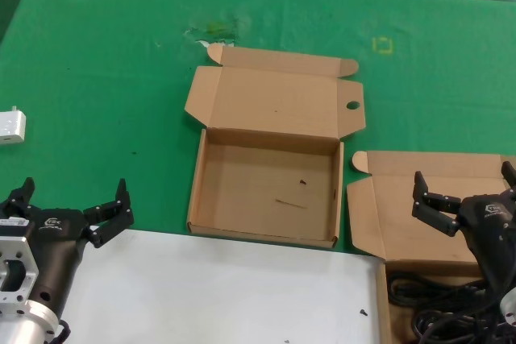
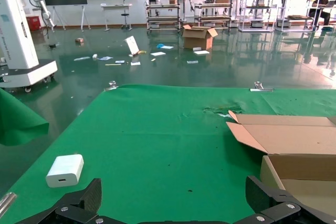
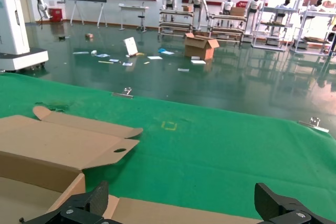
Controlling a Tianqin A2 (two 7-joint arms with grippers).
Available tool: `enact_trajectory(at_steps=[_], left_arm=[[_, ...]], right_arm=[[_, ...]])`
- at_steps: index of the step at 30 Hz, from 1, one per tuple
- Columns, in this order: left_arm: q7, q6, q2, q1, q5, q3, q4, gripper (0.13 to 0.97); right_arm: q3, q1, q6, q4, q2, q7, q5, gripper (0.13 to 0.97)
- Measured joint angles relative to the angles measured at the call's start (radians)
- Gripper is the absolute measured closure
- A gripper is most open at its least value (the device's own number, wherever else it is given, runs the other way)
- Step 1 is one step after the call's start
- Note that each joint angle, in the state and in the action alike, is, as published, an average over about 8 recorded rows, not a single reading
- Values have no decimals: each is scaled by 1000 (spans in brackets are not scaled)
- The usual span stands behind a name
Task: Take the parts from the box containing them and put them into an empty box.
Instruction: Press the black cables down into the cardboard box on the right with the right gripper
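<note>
Right gripper, jaws apart, hangs over the full box — cords beneath it. Left gripper, jaws apart, beside the empty box. Only the head view shows cords.

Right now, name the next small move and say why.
Probably move the left gripper, open, to the white charger to grasp it. The middle box is empty and the left gripper waits near the charger.
</note>
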Motion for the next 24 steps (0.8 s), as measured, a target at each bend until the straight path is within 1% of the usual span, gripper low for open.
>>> enact_trajectory(at_steps=[24], left_arm=[[0,0,0,0,0,0,0,134]], right_arm=[[0,0,0,0,0,0,0,129]])
